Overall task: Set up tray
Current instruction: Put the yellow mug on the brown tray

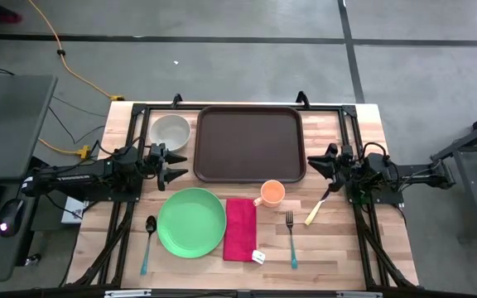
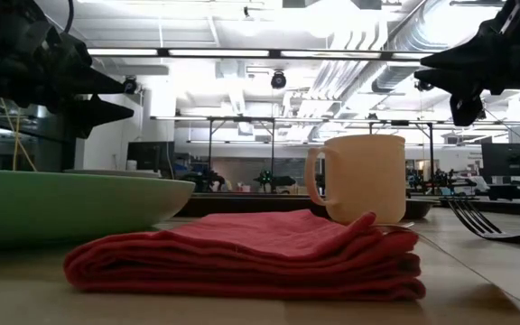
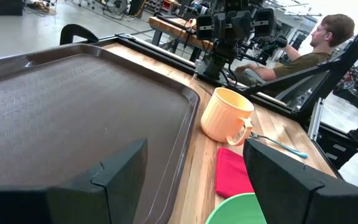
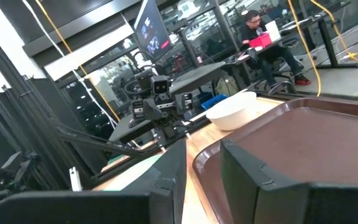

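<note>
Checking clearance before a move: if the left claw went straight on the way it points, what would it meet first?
Probably the tray: the left claw, open, points at its near edge. Whether it would clear the rim is unclear.

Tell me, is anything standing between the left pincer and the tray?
Nothing visible does. The left pincer, open, sits just off the brown tray at its left edge. The white bowl lies beside that path, not across it.

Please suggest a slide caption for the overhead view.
Empty tray flanked by two arms, with plate, napkin and cup waiting.
</note>
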Controlling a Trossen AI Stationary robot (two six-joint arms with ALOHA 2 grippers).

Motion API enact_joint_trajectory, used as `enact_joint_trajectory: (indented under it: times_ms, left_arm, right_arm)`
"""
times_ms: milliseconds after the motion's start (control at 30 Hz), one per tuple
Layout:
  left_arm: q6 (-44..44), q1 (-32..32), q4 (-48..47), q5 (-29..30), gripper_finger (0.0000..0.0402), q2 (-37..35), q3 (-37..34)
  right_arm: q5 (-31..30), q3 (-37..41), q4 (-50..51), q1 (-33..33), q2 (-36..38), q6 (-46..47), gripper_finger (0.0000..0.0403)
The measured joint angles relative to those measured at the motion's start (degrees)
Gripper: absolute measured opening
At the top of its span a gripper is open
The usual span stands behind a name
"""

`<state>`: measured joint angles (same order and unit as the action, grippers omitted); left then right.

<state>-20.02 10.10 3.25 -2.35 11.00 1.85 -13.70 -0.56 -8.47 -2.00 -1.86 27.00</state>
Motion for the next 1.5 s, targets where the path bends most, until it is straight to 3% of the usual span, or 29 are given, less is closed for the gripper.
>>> enact_joint_trajectory:
  times_ms: [467,867,1000,1500]
  left_arm:
    - [-0.7,0.0,0.5,-0.4,0.0294,0.0,0.0]
    - [-6.0,0.0,8.6,1.1,0.0294,0.0,1.1]
    - [-5.9,0.0,4.3,1.0,0.0294,0.0,4.9]
    - [-5.8,0.0,-27.0,2.7,0.0294,0.2,18.9]
  right_arm:
    - [-1.4,0.0,0.0,0.0,0.0,0.0,0.0075]
    - [-1.4,0.0,0.0,0.0,0.0,0.0,0.0075]
    - [-1.4,0.0,-0.1,0.0,0.0,0.0,0.0075]
    - [-1.4,-0.2,-2.0,0.0,0.0,1.6,0.0075]
